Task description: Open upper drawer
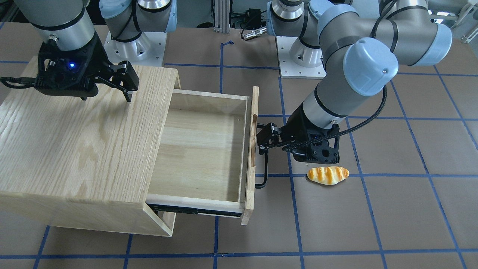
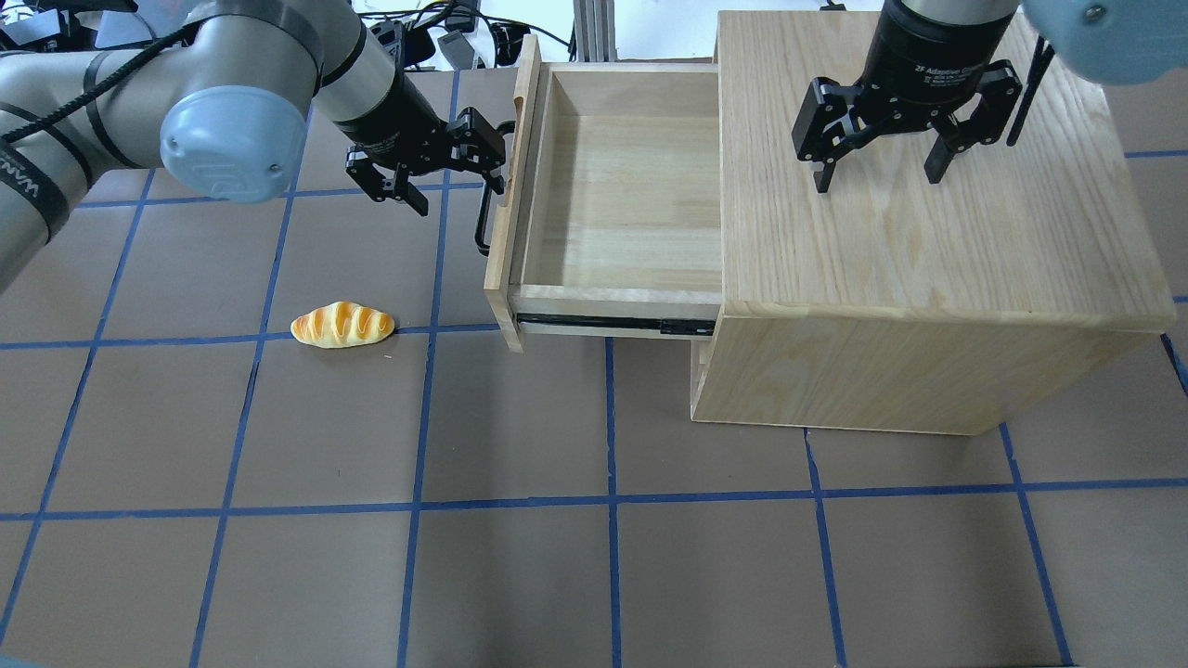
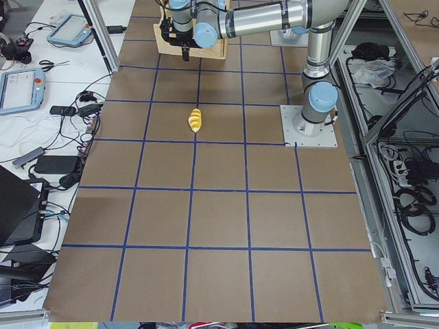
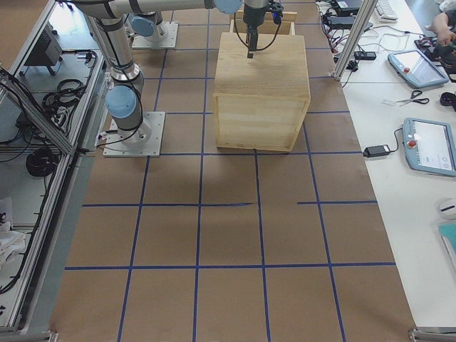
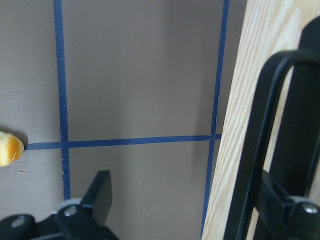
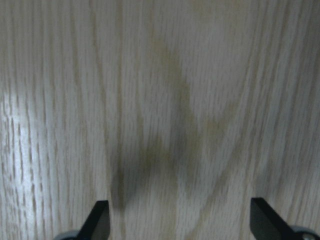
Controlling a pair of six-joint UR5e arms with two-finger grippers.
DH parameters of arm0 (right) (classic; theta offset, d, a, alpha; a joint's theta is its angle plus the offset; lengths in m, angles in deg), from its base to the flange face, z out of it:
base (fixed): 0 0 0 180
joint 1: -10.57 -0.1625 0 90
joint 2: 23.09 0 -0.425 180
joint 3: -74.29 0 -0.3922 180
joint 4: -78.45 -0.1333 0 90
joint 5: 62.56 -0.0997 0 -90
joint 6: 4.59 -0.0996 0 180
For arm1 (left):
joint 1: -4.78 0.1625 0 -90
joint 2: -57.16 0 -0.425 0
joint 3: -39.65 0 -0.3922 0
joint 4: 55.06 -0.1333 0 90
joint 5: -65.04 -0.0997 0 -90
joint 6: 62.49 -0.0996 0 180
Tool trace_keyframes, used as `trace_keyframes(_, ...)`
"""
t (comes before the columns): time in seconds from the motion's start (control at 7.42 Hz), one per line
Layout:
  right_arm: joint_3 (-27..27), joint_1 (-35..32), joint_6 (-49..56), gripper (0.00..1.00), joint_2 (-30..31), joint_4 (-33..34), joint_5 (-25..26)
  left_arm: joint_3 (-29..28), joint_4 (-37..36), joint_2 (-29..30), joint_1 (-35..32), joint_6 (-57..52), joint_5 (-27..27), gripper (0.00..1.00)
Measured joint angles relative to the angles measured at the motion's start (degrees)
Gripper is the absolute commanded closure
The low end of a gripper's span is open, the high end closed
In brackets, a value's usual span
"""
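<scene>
**Operator:** Where do the large items stand?

**Inspector:** Your table (image 2: 520, 566), brown with a grid of blue tape lines (image 2: 608, 501), carries one oak-grained cabinet (image 2: 928, 269). It sits on the robot's right half, close to the long edge on your side.

**Operator:** And the drawer?

**Inspector:** You will find the drawer (image 2: 622, 204) standing well out of the cabinet's upper opening, extended toward the table's end on the robot's left. Most of its pale floor shows. A black rail (image 2: 613, 325) is exposed along its side. The front panel stands upright and well apart from the cabinet body.

**Operator:** Report the claws.

**Inspector:** The left claw (image 1: 261, 140) is level with the front panel, at the black handle (image 2: 482, 227). Its fingers are spread apart, not clamped. In the wrist view you can see the bar running just inside one finger (image 5: 287, 207), while the other stands well clear of it. Whether that near finger touches the bar, I cannot tell. The right claw (image 2: 877, 181) hangs over the cabinet's top, pointing down. Its fingers are also spread wide, with only wood grain showing between them. I cannot tell whether the tips touch the top.

**Operator:** The smallest item?

**Inspector:** A bread roll (image 2: 342, 325) lies on a tape line, on the side of the drawer front toward the robot's left end. It is apart from the front panel and near the left claw.
</scene>
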Motion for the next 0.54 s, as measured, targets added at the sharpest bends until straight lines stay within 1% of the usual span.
trace_keyframes(0.13, 0.0, 0.0, 0.0, 0.00, 0.0, 0.0, 0.0, -0.6, 2.9, -1.7, -0.1, 0.0, -0.8, 0.00)
trace_keyframes(0.27, 0.0, 0.0, 0.0, 0.00, 0.0, 0.0, 0.0, -1.0, 5.1, -3.6, -0.1, -0.3, -3.5, 0.00)
trace_keyframes(0.54, 0.0, 0.0, 0.0, 0.00, 0.0, 0.0, 0.0, -1.2, 7.3, -6.8, 0.2, -1.8, -9.5, 0.00)
